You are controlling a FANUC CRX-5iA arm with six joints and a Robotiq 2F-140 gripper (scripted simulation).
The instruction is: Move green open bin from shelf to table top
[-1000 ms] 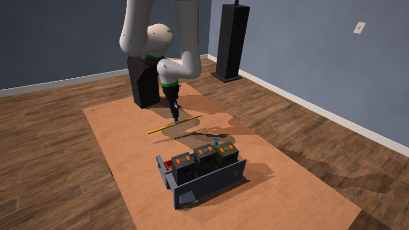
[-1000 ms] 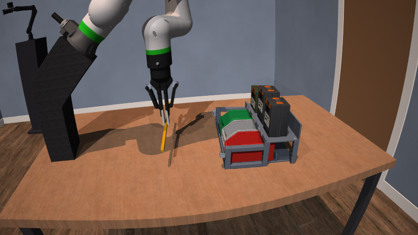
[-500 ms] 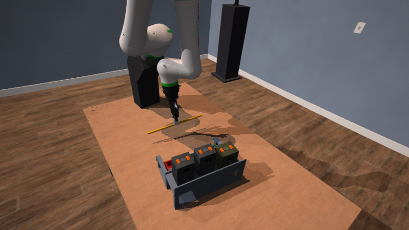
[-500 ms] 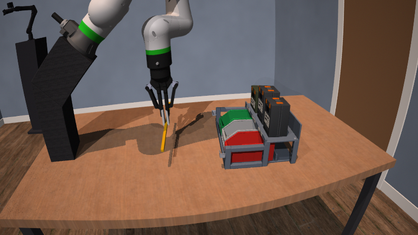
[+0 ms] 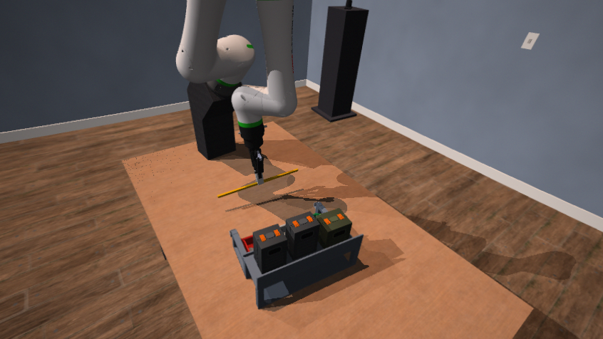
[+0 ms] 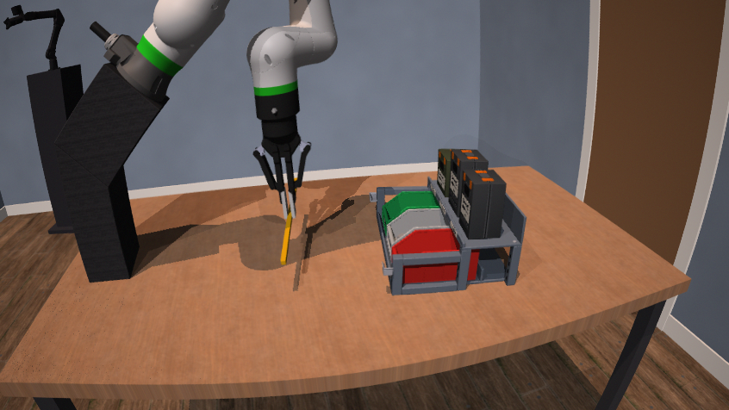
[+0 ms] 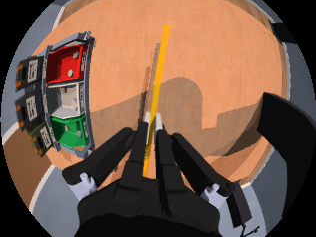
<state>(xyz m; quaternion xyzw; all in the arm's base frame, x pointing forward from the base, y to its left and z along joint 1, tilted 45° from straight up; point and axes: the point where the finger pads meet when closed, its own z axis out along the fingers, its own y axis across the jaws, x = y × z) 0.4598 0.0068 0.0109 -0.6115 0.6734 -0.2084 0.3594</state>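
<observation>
black jaws (image 5: 260, 181) (image 6: 289, 214) loom closest in the wrist view, pointing down, nearly closed, their pale fingertips pinching a long yellow bar (image 5: 280, 175) (image 6: 286, 245) (image 7: 162, 59) partway along it. the bar hangs in the air over the wooden counter (image 5: 168, 202) (image 6: 229, 331) (image 7: 225, 64), its shadow cast beside it. well apart from the jaws, the green open bin (image 5: 316, 215) (image 6: 408, 203) (image 7: 70, 135) sits in the gray shelf (image 5: 311, 263) (image 6: 463, 270) (image 7: 87, 94), with small pale parts inside. it has the end place in the row; next to it is the light gray open bin (image 6: 423, 222) (image 7: 65, 101), and at the other end the red open bin (image 5: 249, 243) (image 6: 433, 239) (image 7: 65, 64). behind the bins, two dark gray cases and an olive green case (image 5: 335, 227) (image 6: 443, 173) (image 7: 39, 139) stand upright on the shelf's raised rear deck.

I can make out no change between the earlier pictures and now, neither in my hand (image 5: 259, 181) (image 6: 289, 216) (image 7: 154, 119) nor on the bench (image 5: 168, 202) (image 6: 305, 331) (image 7: 225, 59).
</observation>
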